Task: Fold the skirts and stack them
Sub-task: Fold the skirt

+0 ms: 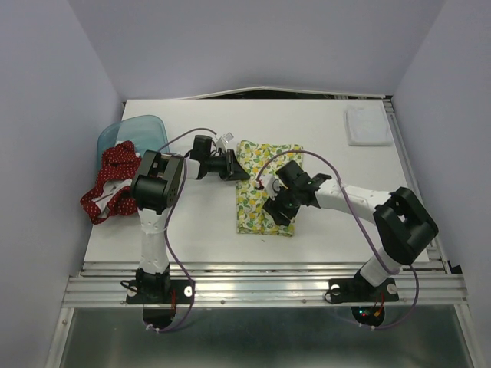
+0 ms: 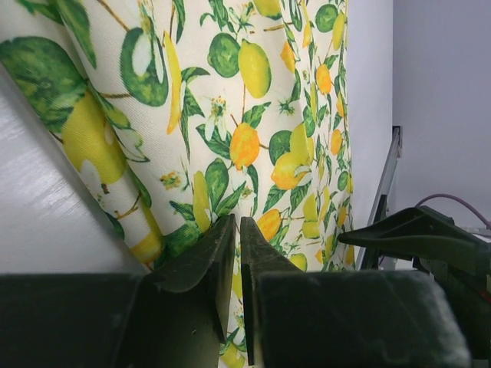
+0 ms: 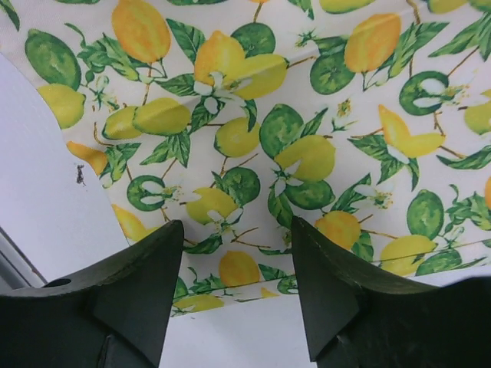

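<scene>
1. Lemon skirt [image 1: 252, 205]: I see it folded into a rough rectangle, lying flat near the middle of the table [image 1: 192, 222]. The left wrist view [image 2: 253, 115] and the right wrist view [image 3: 253, 115] are filled by its lemon-and-leaf print.
2. Red skirt [image 1: 107, 188]: a crumpled heap at the left table edge, well apart from the lemon skirt. Part of it hangs past the edge, and its upper end lies against the bin [image 1: 142, 126].
3. Left gripper [image 1: 236, 167]: at the left edge of the lemon skirt, toward its far corner. In its own camera [image 2: 238, 238] the two fingers [image 2: 207, 261] are pressed almost together, with only a thin slit between them, and their tips sit over the cloth's edge. I cannot tell whether any fabric is caught in the slit.
4. Right gripper [image 1: 275, 203]: over the near half of the lemon skirt. In its own camera [image 3: 234, 268] the fingers [image 3: 146, 291] are spread wide and released, with bare print visible between them. Nothing is grasped.
5. Bin: translucent blue, at the far left corner of the table.
6. White tray [image 1: 367, 124]: at the far right corner, well apart from both skirts.
</scene>
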Robot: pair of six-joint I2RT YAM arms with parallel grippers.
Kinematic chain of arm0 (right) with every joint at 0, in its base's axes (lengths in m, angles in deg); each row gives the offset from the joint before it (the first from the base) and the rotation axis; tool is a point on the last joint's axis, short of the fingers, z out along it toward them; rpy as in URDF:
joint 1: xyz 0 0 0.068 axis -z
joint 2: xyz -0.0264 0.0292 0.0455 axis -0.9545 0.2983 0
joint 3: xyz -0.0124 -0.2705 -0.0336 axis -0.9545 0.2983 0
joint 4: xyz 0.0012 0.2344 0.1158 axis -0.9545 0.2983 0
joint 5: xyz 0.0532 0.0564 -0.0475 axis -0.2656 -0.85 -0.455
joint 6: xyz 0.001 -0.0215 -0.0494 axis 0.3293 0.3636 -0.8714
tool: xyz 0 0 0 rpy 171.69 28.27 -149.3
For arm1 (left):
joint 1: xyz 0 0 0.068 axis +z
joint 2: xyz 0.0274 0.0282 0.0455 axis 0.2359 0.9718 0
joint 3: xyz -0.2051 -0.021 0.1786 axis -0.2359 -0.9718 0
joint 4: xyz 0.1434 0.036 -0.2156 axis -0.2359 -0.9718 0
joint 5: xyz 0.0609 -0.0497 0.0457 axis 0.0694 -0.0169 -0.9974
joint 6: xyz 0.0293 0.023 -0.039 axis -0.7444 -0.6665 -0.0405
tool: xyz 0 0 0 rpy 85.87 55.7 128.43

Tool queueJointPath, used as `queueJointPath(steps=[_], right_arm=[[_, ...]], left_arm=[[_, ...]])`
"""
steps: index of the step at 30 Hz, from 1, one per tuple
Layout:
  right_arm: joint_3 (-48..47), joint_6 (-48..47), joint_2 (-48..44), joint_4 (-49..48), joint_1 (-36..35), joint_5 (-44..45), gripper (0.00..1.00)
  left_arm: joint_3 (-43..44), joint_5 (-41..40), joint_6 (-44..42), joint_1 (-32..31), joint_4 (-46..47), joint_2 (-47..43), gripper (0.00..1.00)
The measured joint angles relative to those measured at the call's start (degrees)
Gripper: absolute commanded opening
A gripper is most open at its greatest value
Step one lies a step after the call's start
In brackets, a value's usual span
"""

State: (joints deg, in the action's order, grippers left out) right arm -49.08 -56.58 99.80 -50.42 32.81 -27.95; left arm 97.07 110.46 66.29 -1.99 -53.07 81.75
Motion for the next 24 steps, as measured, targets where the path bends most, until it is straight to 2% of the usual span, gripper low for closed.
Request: queueJointPath(steps=[6, 9, 18, 24], right_arm=[[0.0, -1.2, -0.3, -3.0, -1.6, 3.7, 0.63], [-0.9, -0.1, 0.1, -4.3, -0.2, 4.6, 0.62], [-16.3, 4.8, 13.6, -8.1, 17.9, 0.1, 0.59], [-16.4, 4.0, 17.8, -8.8, 20.2, -0.9, 0.56]], left_arm=[[1.4, -0.5, -3.0, -0.7, -3.3, -0.2, 0.21], [2.3, -1.4, -4.7, -1.2, -5.4, -0.5, 0.21], [4.5, -3.4, -6.4, -2.8, -8.6, -0.5, 0.21], [5.6, -4.6, -5.6, -4.6, -8.2, -0.1, 0.21]])
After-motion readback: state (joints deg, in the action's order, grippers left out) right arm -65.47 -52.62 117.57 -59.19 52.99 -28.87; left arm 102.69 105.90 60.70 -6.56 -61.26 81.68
